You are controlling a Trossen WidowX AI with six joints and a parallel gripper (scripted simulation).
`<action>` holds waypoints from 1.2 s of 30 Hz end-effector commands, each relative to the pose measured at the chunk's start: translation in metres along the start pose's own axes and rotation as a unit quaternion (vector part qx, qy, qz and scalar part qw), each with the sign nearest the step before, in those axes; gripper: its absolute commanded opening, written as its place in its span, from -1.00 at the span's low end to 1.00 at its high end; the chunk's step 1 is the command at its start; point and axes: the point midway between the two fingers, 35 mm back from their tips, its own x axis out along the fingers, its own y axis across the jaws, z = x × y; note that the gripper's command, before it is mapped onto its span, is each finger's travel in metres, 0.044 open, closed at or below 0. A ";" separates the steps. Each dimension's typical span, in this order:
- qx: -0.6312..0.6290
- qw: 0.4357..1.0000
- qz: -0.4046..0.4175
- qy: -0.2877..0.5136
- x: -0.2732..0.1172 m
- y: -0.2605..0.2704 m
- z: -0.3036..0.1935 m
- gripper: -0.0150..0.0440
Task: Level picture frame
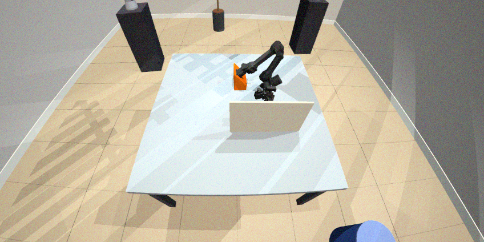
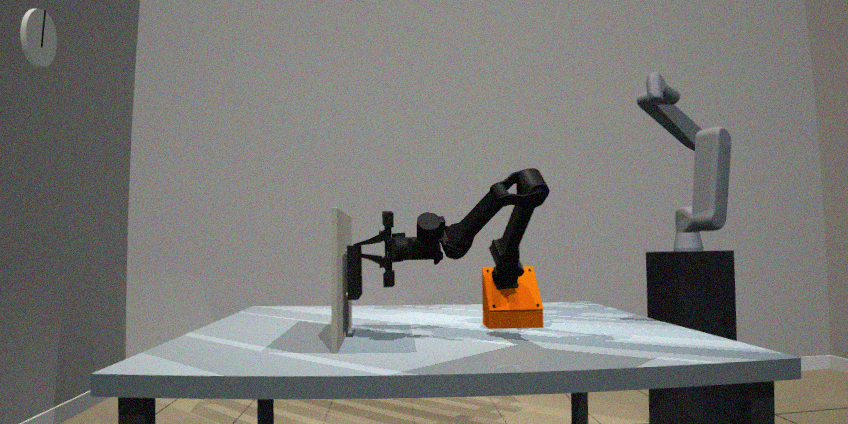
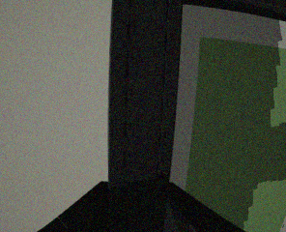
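The picture frame (image 2: 355, 281) (image 3: 145, 87) has dark rails. In the exterior view it is edge-on, close in front of the upright beige board (image 1: 265, 117) (image 2: 336, 288) (image 3: 46, 97). The wrist view shows one rail running up the image, with a grey border and a green picture (image 3: 232, 106) to its right. My gripper (image 2: 360, 250) (image 3: 135, 191) is shut on the rail at the frame's top, one finger above and one below it. In the top view the board hides the frame and fingertips. The screw and notched strip are hidden. I cannot tell whether the frame is level.
The arm's orange base block (image 1: 240, 85) (image 2: 512, 317) stands on the pale table (image 1: 190, 168) (image 2: 476, 369), behind the arm's reach to the board. Beyond the table are two dark pedestals (image 1: 142, 39) (image 1: 307, 25) with grey arms, and a potted plant (image 1: 218, 20). A blue cylinder (image 1: 375, 232) stands near the front right.
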 end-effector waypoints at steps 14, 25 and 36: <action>0.018 1.000 0.001 0.000 -0.022 0.001 -0.006 0.39; 0.082 0.997 0.005 -0.001 -0.100 -0.005 0.000 0.39; 0.110 0.994 0.024 -0.004 -0.136 0.016 -0.002 0.39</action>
